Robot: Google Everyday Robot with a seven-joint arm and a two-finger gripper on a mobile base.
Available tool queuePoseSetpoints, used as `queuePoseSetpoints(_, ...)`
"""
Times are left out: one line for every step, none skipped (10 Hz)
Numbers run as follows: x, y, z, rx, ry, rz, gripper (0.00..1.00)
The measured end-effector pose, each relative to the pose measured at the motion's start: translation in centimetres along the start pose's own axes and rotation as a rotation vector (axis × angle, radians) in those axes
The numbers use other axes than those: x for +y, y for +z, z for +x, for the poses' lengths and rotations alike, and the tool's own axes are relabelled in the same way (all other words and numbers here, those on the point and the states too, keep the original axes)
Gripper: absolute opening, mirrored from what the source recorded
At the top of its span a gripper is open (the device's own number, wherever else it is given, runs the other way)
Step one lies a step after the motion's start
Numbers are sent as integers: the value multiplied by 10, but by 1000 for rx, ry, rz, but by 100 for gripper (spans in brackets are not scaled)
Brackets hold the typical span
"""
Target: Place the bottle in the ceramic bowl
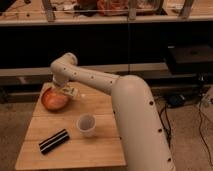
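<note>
The gripper (64, 91) hangs over the bowl (53, 99) at the desk's (75, 150) far left corner, with the bottle (73, 93) at the bowl's right rim; its grip: cannot tell.

No writing, label, brand or number can be read anywhere here. The white cup (86, 124), the black striped bar (54, 141), the orange-brown bowl (53, 100) and the wooden table (95, 150) show no lettering. The gripper (68, 91) hangs at the bowl's right rim, unmarked.
</note>
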Motion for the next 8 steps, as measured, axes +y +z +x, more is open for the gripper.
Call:
queuePoseSetpoints(-2,-3,7,43,-9,13,2)
queuePoseSetpoints(-1,-5,10,73,-14,20,2)
queuePoseSetpoints(-1,-5,15,88,-25,26,2)
queuePoseSetpoints(-4,-2,23,91,-40,37,2)
queuePoseSetpoints(-8,4,33,90,-58,47,2)
queuePoseSetpoints(-12,9,43,89,-78,57,2)
queuePoseSetpoints(-14,11,50,93,-94,63,2)
queuePoseSetpoints(-16,12,56,98,-110,69,2)
